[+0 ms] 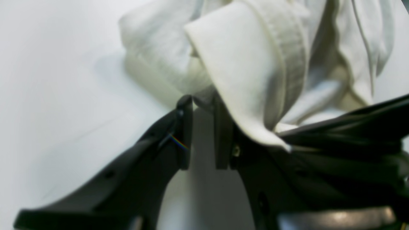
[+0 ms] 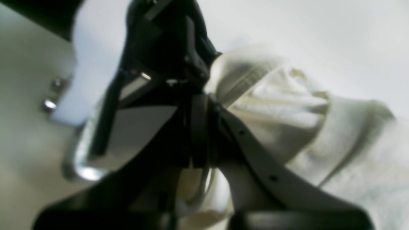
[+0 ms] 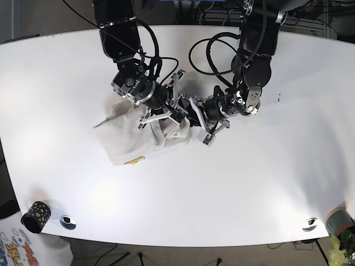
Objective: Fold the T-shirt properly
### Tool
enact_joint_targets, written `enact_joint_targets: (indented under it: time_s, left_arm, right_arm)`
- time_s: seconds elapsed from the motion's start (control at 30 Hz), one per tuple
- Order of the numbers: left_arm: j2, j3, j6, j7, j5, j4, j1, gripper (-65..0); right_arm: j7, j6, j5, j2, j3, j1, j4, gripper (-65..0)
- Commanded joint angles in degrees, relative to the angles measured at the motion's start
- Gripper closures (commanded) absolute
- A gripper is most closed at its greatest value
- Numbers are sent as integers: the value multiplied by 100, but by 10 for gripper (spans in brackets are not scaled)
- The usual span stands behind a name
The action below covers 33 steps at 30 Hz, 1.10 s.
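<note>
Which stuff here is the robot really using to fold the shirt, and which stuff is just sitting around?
Part of the job:
- white T-shirt, bunched up on the table
- left tool, partly open by the cloth
- right tool, closed, cloth around it

Just lying about:
- dark cup with dots at the table's near corner
- white table itself only holds the shirt

Overhead view of a broad white worktop (image 3: 266, 183) with rounded corners, evenly lit, showing soft glare patches near its front edge. Two round metal fittings (image 3: 67, 222) are set into the front corners, the second (image 3: 310, 224) at the right. A dark cup with coloured dots (image 3: 35, 216) stands off the front-left corner. Grey floor (image 3: 33, 16) borders the worktop; dark cables (image 3: 222, 11) lie beyond the far edge.
</note>
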State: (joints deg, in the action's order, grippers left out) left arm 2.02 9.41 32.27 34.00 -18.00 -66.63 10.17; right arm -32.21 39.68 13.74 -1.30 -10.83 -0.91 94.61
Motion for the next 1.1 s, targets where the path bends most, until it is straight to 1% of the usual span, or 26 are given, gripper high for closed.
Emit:
enact_joint_targets:
  time_s: [0.0, 0.03, 0.1, 0.17, 0.27, 0.33, 0.4, 0.47, 0.6, 0.67, 0.73, 0.77, 0.8, 0.87, 0.93, 1.03, 1.07]
  left_arm:
    - [66, 22, 118, 16, -130, -93, 59, -115]
    - [57, 22, 118, 24, -130, -111, 51, -115]
    - [-119, -13, 118, 24, -139, -295, 42, -115]
    - [-277, -75, 118, 33, -139, -603, -37, -115]
    - [-338, -224, 118, 33, -139, -1060, -283, -115]
    - [-374, -356, 118, 33, -139, -1324, -380, -115]
    - [-505, -462, 118, 33, -139, -1579, -477, -115]
    - [-646, -515, 118, 33, -139, -1772, -503, -115]
    - [-743, -523, 118, 33, -130, -1913, -494, -115]
    - [-743, -515, 109, 33, -112, -1939, -398, -118]
    - [-708, -497, 109, 33, -103, -1922, -266, -118]
    - [-699, -488, 109, 33, -103, -1904, -160, -119]
    - [-690, -479, 100, 33, -103, -1904, -90, -119]
    - [-585, -330, 92, 33, -95, -1878, 59, -119]
    - [-426, -181, 83, 33, -86, -1763, 209, -119]
    - [-242, -49, 83, 33, -86, -1544, 455, -119]
    - [-171, 4, 83, 33, -86, -1420, 561, -119]
  right_arm:
    - [69, 32, -42, 55, 76, 121, -138, -13]
    - [69, 32, -42, 55, 120, 157, -173, -60]
    - [69, 32, -51, 55, 156, 174, -155, -152]
    - [69, 32, -51, 55, 147, 165, -50, -230]
    - [51, 32, -59, 64, 156, 139, 161, -306]
    - [25, 32, -191, 64, 164, 130, 355, -315]
    - [-37, 32, -455, 55, 164, 95, 566, -317]
    - [-230, 32, -798, 29, 173, 86, 838, -319]
    - [-801, 32, -1211, -94, 305, 192, 1383, -317]
    - [-1091, 32, -1519, -50, 621, 245, 1585, -315]
    - [-1250, 32, -1800, -24, 947, 350, 1621, -314]
    - [-1346, 32, -2046, -24, 1184, 464, 1603, -314]
    - [-1417, 32, -2187, -24, 1351, 526, 1577, -312]
    - [-1540, 32, -2433, -33, 1668, 640, 1418, -312]
    - [-1610, 32, -2574, -59, 1870, 763, 1251, -309]
    - [-1637, 32, -2635, -156, 2037, 939, 961, -260]
    - [-1637, 32, -2635, -208, 2037, 1001, 829, -219]
